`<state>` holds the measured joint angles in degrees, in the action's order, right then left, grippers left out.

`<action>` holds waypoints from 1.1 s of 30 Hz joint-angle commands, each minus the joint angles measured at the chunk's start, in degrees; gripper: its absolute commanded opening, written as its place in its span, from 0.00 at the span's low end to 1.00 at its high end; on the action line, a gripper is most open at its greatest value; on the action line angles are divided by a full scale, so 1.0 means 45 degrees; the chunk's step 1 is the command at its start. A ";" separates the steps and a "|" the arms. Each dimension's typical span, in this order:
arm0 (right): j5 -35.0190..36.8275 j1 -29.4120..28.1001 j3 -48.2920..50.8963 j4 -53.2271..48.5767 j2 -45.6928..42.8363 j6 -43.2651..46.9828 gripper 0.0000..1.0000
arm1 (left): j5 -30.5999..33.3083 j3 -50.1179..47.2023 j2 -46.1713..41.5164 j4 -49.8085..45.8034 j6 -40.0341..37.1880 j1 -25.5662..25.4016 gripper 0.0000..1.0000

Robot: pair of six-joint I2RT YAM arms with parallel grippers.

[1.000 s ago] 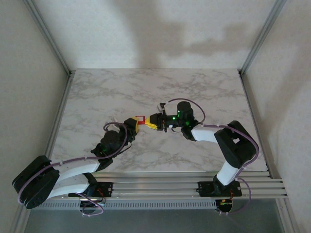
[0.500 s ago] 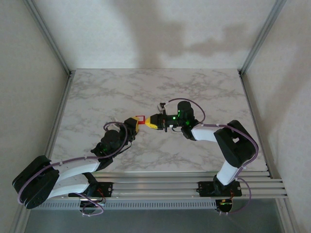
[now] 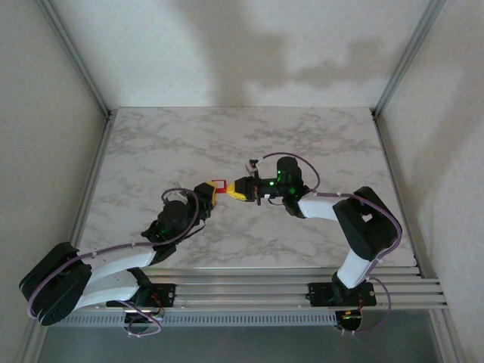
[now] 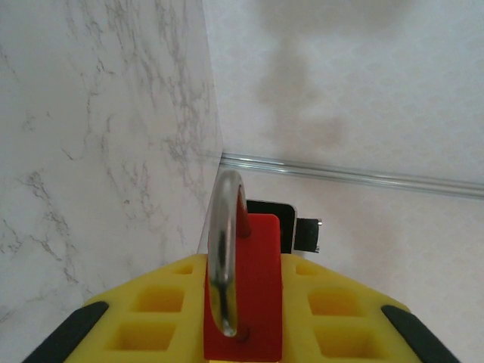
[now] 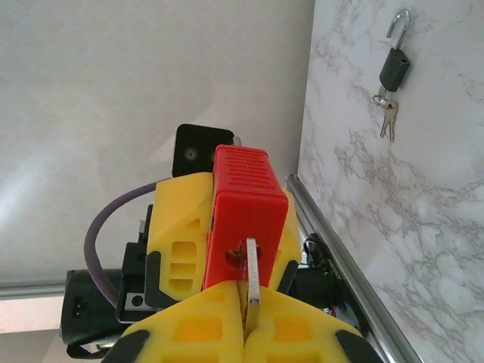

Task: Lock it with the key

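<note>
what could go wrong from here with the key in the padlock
The key is pinched by its flat sides in the right gripper, so it may slip when turned. The red padlock is held by the left gripper; the turning force could twist it loose.

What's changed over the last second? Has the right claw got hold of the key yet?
The right claw closed the last bit onto the key, whose blade sits in the base of the red padlock. Neither arm visibly travelled. Unchanged: the left claw holds the red padlock, and the black padlock with its keys lies on the table where it was.
</note>
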<state>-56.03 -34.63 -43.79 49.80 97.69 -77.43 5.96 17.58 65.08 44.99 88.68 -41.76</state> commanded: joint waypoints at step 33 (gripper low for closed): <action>0.0764 0.0767 0.1444 0.1967 -0.0458 -0.1096 0.00 | 0.0729 -0.0078 -0.1409 -0.0757 -0.0660 0.0119 0.00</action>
<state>-56.51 -34.22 -38.92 59.37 97.27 -83.37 4.01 17.80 61.41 40.64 86.98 -42.17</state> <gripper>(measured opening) 0.051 0.218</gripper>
